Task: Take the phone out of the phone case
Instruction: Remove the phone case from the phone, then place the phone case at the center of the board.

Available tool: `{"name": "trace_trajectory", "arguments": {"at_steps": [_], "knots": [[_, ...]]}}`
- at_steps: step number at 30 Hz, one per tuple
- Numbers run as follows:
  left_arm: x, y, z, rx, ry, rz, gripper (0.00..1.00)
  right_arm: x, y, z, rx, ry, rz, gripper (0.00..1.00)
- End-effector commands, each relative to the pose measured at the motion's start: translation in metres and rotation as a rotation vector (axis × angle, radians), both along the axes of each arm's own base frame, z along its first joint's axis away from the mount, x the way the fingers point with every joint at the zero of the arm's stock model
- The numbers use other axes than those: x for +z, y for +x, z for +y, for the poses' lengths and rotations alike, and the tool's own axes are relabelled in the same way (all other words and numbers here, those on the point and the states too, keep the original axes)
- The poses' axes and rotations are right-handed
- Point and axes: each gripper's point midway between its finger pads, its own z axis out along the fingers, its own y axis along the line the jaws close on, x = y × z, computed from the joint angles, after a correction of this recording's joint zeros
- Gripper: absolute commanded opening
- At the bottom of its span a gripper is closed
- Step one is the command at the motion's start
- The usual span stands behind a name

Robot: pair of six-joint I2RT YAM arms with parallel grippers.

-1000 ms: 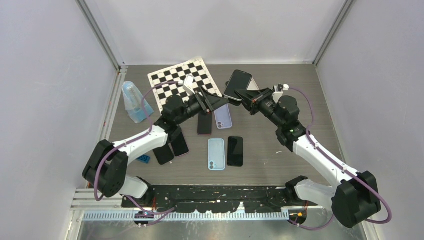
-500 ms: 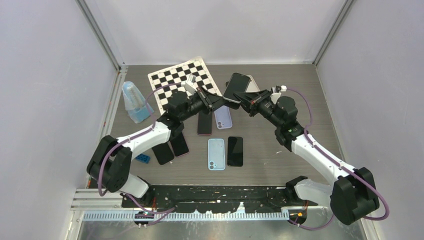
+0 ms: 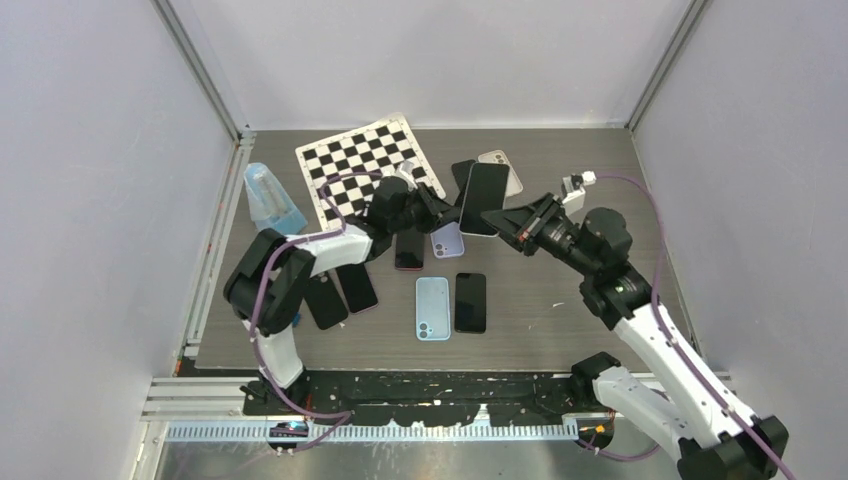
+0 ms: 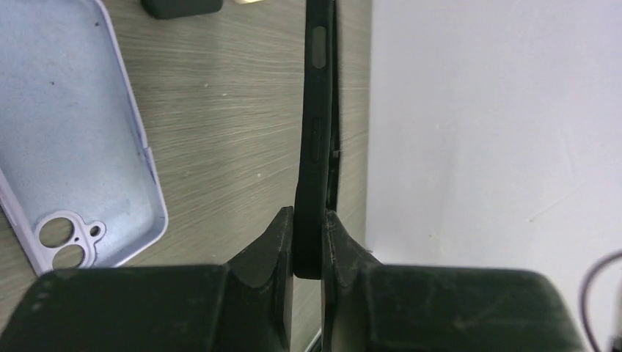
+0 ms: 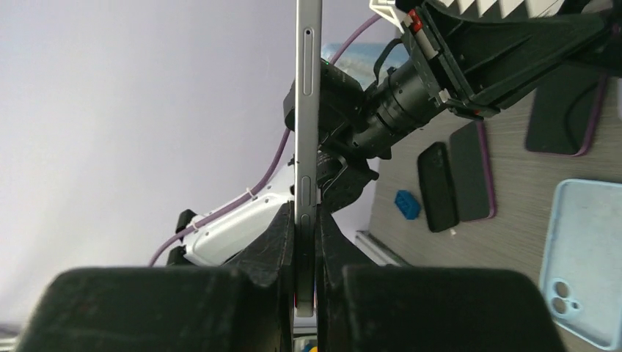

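Phone (image 5: 306, 110) and phone case (image 4: 312, 147) shifted over grey table (image 3: 560, 300).

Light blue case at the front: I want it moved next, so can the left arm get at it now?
Probably not yet: the left gripper is shut on the black phone case while the right gripper grips the phone. The light blue case lies uncovered, so reach looks fine once freed.

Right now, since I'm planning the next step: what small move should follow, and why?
Probably ease the left gripper down, setting the black case on the table: it pinches the case's edge while the right gripper clamps the phone.
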Motion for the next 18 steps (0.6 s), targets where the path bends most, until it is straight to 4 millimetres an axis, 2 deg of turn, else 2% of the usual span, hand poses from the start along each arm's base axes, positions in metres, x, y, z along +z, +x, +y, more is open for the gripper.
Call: {"name": "trace_trajectory", "arguments": {"at_steps": [1, 7, 10, 14, 18], "knots": [[0.013, 0.003, -0.029, -0.047, -0.019, -0.070, 0.00, -0.015, 0.001, -0.037, -0.159, -0.246, -0.036, 0.01], [-0.025, 0.000, -0.059, -0.044, 0.045, -0.013, 0.00, -0.072, 0.019, -0.081, -0.336, -0.457, 0.116, 0.01], [-0.034, 0.005, -0.074, -0.060, 0.087, -0.016, 0.00, -0.107, 0.021, -0.104, -0.385, -0.528, 0.233, 0.01], [-0.061, 0.003, -0.083, -0.067, 0.087, 0.033, 0.00, -0.138, 0.022, -0.131, -0.445, -0.547, 0.324, 0.00], [-0.079, 0.001, -0.089, -0.096, 0.100, 0.048, 0.00, -0.169, 0.028, -0.145, -0.449, -0.538, 0.397, 0.01]]}}
